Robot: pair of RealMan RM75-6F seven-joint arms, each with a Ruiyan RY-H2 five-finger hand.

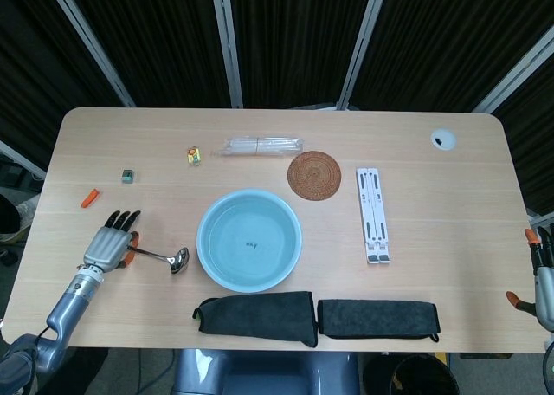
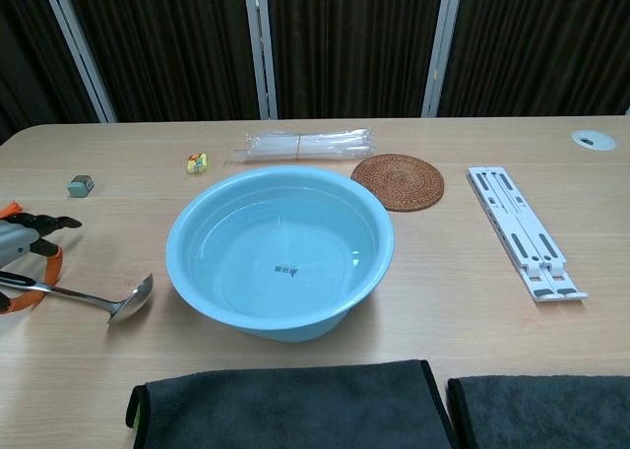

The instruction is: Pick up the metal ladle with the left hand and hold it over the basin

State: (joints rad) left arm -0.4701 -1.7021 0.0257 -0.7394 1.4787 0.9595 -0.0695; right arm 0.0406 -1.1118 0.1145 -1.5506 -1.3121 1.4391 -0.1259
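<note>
The metal ladle [image 1: 160, 256] lies low over the table left of the light blue basin [image 1: 204, 230], its bowl pointing at the basin. My left hand [image 1: 108, 246] covers the handle's end and grips it, fingers stretched forward. In the chest view the left hand [image 2: 22, 240] shows at the left edge with the ladle [image 2: 94, 297] running out from under it toward the basin [image 2: 177, 247], which holds water. My right hand [image 1: 542, 274] hovers at the table's right edge, mostly cut off, fingers apart and holding nothing.
Two dark towels [image 1: 256, 315] [image 1: 377, 317] lie along the front edge. Behind the basin are a woven coaster [image 1: 314, 175] and a clear plastic packet [image 1: 261, 144], and to its right is a white folding stand. A grey cube [image 1: 127, 176] and an orange piece [image 1: 89, 197] lie far left.
</note>
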